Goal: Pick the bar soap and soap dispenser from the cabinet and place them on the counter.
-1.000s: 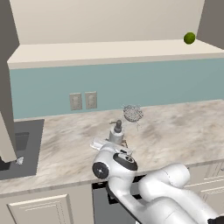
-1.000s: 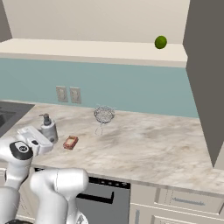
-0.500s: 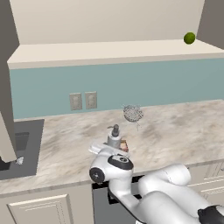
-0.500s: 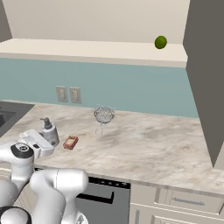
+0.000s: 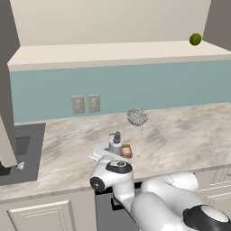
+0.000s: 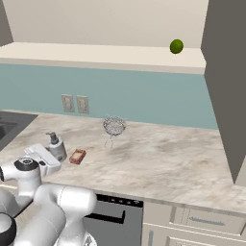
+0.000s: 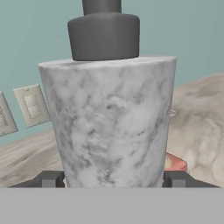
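- The soap dispenser [image 6: 56, 145] was still held just above the surface [image 6: 163, 158], out of the cabinet; the bar soap [image 6: 77, 156] lay on the stone just beside it; so only the bar soap looked to be already where the task wanted it.
- What seemed left, to my eye, was only for the arm to set the dispenser down, let go cleanly and draw off; the shelf above carried a green lime [image 6: 176, 46], which was no part of the job, and a wire-mesh strainer lay further back on the stone.
- The claw [image 7: 112, 178] sat low around the foot of the dispenser, its two dark fingertips [image 7: 51, 178] one on each side of the marbled body; they stood wide, about the bottle's own width, and were holding it.
- The dispenser was upright, long axis vertical, dark pump head at the top; which way the spout faced I could not make out.
- The bar soap lay flat, orange face up, long axis slanting away from the front edge toward the wall; in the hand view a reddish corner of it peeped out at the right of the bottle's foot.
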